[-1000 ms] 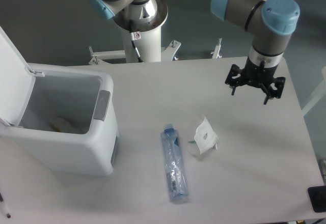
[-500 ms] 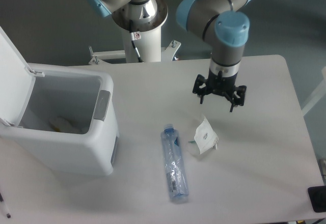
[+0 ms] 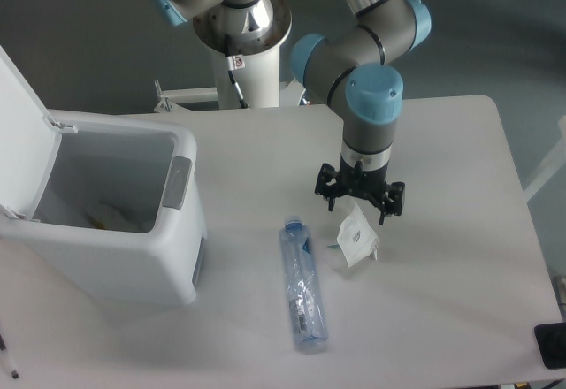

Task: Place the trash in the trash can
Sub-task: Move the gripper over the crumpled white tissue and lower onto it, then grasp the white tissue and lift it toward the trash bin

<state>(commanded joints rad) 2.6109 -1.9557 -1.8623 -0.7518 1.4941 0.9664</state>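
Broadly, a smooth, pale table with rounded corners fills most of the view. At nine o'clock on it stands the trash can, a large white plastic box with rounded corners and glossy walls; its flat lid is tipped up and back at the far left, and a grey latch sits on the rim facing the table's middle. Pale crumpled material lies inside at the bottom, too dim to name.

From twelve o'clock the arm reaches down, made of silvery metal tubes with rounded light-blue caps at the joints. Its black gripper points at the table just right of centre, fingers spread apart with nothing between them, directly above the top edge of the wrapper; whether the tips touch it cannot be told.

Next comes the bottle, a long clear plastic cylinder with a bluish tint and a label round its middle. It lies on its side at about six o'clock from the table's centre, cap end toward the far side, base toward the near edge.

Just beside it, at its three o'clock, lies the wrapper, a small, creased white scrap folded into a rough, angular shape, apart from the bottle.
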